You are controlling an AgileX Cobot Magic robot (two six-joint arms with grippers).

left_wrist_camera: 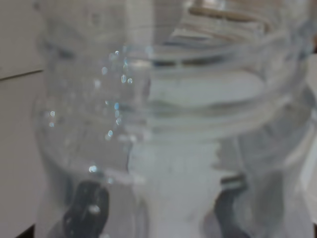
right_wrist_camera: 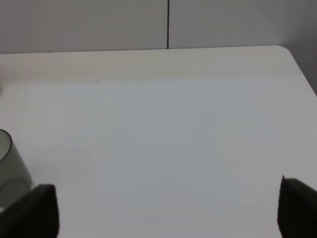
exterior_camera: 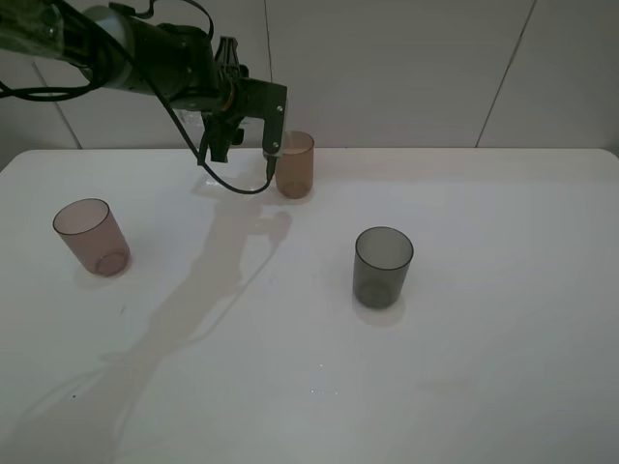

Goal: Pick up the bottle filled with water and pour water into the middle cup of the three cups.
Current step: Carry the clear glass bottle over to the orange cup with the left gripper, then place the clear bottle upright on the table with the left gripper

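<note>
The bottle [left_wrist_camera: 163, 124] is clear plastic and fills the left wrist view, its threaded capless neck toward the top of that picture, with droplets on its wall. My left gripper [exterior_camera: 247, 135] is shut on the bottle at the back of the table, right beside the amber-brown middle cup [exterior_camera: 295, 164]; its dark fingers [left_wrist_camera: 86, 208] show through the plastic. In the exterior view the bottle is too clear to make out. The pinkish cup [exterior_camera: 90, 237] stands front left, the smoky-grey cup [exterior_camera: 382, 266] front right. My right gripper [right_wrist_camera: 168, 208] is open over bare table, holding nothing.
The white table [exterior_camera: 484, 367] reaches a tiled wall at the back. The grey cup [right_wrist_camera: 7, 168] sits at the edge of the right wrist view. The left arm's cable [exterior_camera: 232, 184] hangs low beside the amber cup.
</note>
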